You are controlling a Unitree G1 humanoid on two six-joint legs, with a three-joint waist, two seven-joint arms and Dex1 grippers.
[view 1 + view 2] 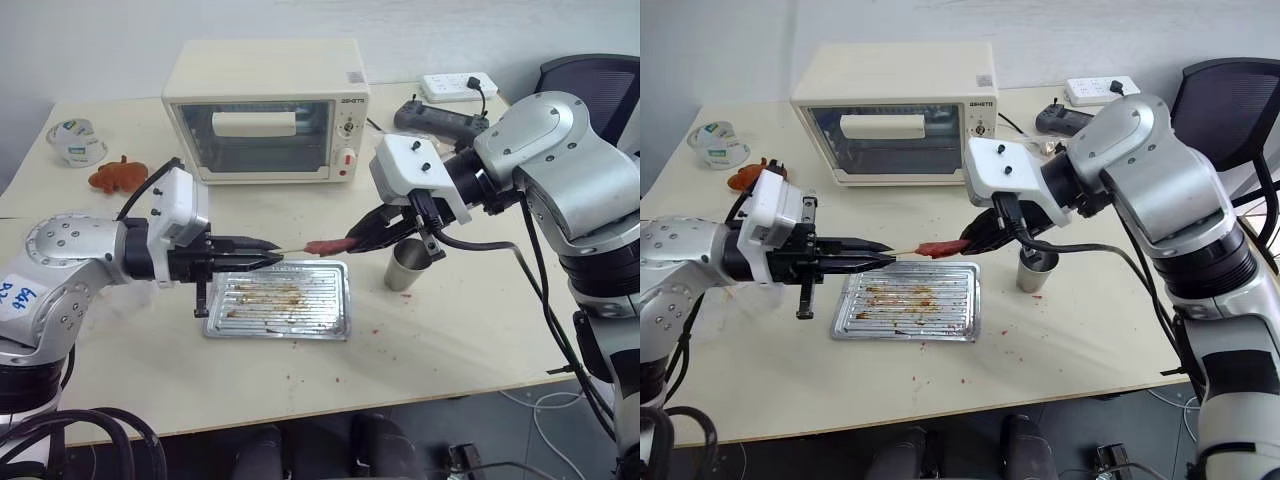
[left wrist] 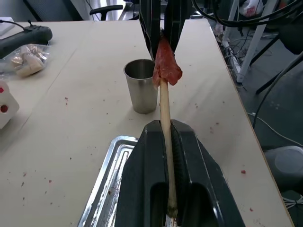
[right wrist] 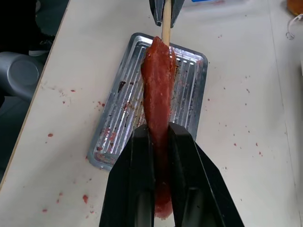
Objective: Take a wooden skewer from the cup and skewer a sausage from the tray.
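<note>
Sausage [image 3: 157, 94], pinched by the right gripper [image 1: 372, 236], meets the wooden skewer [image 2: 165, 137] clamped in the left gripper [image 1: 262, 259] at nine o'clock; keep both coaxial while pushing.

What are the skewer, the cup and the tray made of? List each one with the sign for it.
Skewer: looks like wood, pale tan, matte, thin and straight.
Cup: looks like metal, probably steel; grey brushed sheen with soft reflections and a thin rolled rim.
Tray: metal, probably aluminium or steel; silver, shiny ridged bottom, raised rim, smeared with brown and red stains.
</note>
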